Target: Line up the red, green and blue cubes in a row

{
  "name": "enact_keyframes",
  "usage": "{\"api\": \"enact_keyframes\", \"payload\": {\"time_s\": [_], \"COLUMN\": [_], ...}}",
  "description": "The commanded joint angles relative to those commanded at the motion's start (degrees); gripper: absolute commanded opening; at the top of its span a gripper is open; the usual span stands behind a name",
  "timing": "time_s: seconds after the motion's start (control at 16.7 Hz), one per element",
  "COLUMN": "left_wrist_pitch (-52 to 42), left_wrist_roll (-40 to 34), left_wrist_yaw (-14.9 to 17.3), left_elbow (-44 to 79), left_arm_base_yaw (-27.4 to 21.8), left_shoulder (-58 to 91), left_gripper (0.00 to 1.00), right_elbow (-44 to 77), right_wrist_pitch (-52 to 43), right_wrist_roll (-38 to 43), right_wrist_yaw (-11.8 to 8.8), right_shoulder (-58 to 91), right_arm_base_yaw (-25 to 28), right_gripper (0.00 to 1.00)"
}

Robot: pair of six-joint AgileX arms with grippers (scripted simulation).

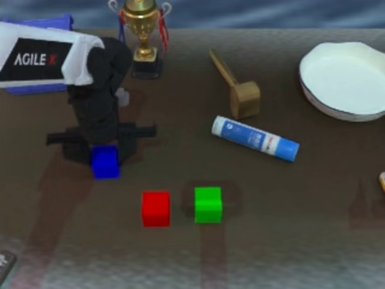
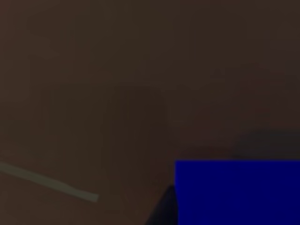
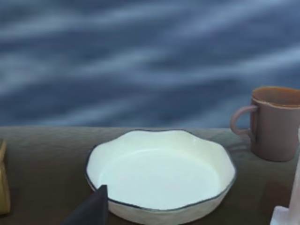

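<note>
The blue cube (image 1: 105,162) sits on the left part of the table (image 1: 289,241), right under my left gripper (image 1: 103,155), which comes straight down on top of it. Honestly can't tell from any view whether the gripper is clamped on the cube or not, since the black wrist body covers that spot from above. In the left wrist view the blue cube (image 2: 236,192) fills one corner and almost everything else there is dark brown table, with a thin pale strip at the lower left.

The red cube (image 1: 156,208) and the green cube (image 1: 208,205) are sitting side by side nearer the front edge, with a small gap between them, pretty much level with each other. The blue one is off to the left of red and a bit farther back, so it's not in line with the other two.

Further out: a blue-and-white glue stick (image 1: 255,139) lies at an angle around the middle of the table, a wooden mallet (image 1: 237,87) is just behind it, and a gold trophy (image 1: 142,33) stands at the back edge. A white dish with a dark rim (image 1: 343,81) is at the back right.

My right arm is parked off to the right, out of the top view. Its wrist camera looks at the same white dish (image 3: 159,173), with a brownish mug (image 3: 274,123) standing just beside it.
</note>
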Motion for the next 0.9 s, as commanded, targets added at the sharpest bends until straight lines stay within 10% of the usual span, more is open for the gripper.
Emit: {"api": "enact_keyframes", "payload": {"time_s": [0.9], "left_wrist_pitch": [-14.6], "left_wrist_roll": [0.3], "left_wrist_yaw": [-0.7], "left_elbow": [8.5], "left_arm_base_yaw": [1.0], "left_shoulder": [-7.6], "left_gripper": [0.0], "right_elbow": [0.0], "right_wrist_pitch": [0.0], "right_wrist_roll": [0.0], "right_wrist_yaw": [0.0], "right_shoulder": [0.0], "right_arm_base_yaw": [0.0], "right_gripper": [1.0]}}
